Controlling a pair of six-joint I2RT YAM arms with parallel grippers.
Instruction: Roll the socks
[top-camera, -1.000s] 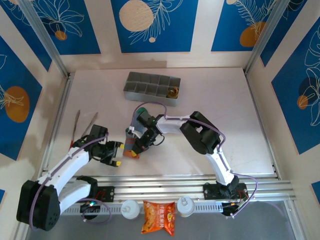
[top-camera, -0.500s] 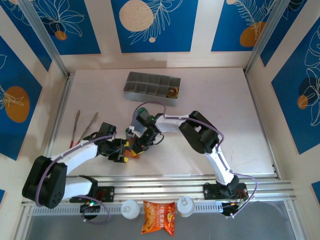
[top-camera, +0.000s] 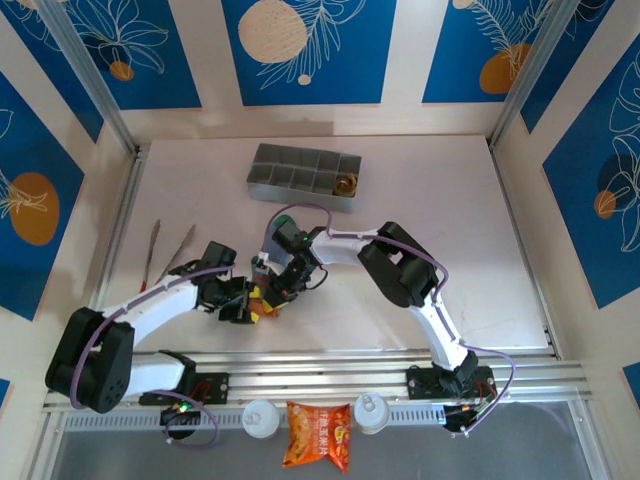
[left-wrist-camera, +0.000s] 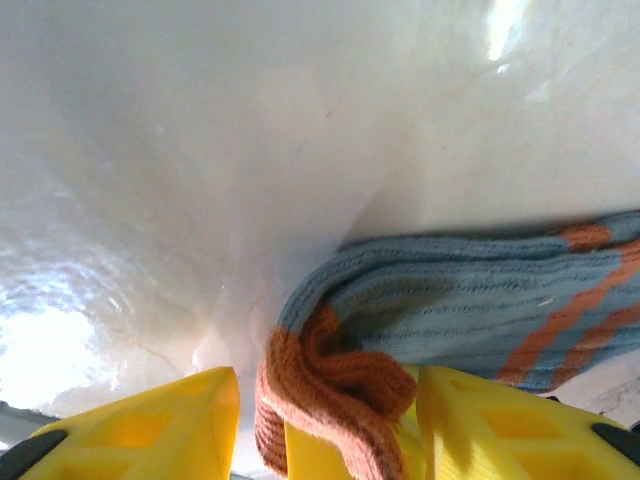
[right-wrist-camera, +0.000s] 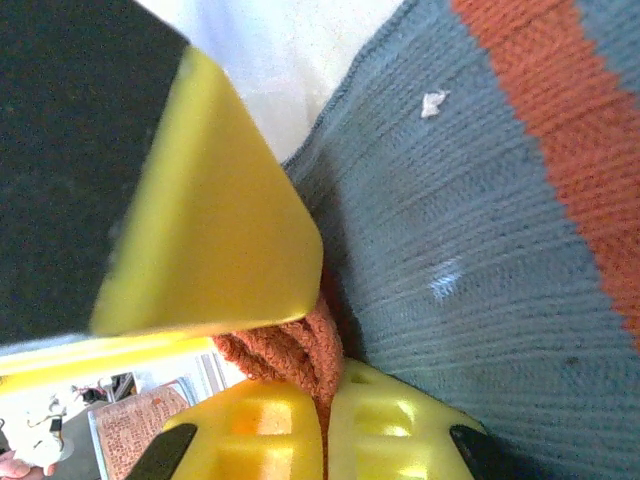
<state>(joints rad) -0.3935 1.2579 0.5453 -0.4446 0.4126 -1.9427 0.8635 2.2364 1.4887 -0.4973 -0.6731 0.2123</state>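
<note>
Socks (top-camera: 267, 300): one bunched bundle, apparently two socks, lying front-centre on table (top-camera: 450, 230). Right gripper (right-wrist-camera: 325, 400) is clamped on orange cuff (left-wrist-camera: 335, 385). Left gripper (top-camera: 247, 310) sits half-open astride it.

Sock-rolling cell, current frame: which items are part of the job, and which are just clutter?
Job:
- socks, grey-blue knit with orange stripes and an orange cuff

Lying about:
- grey divided tray
- metal tongs
- orange snack packet
- two white bottles at the front rail
</note>
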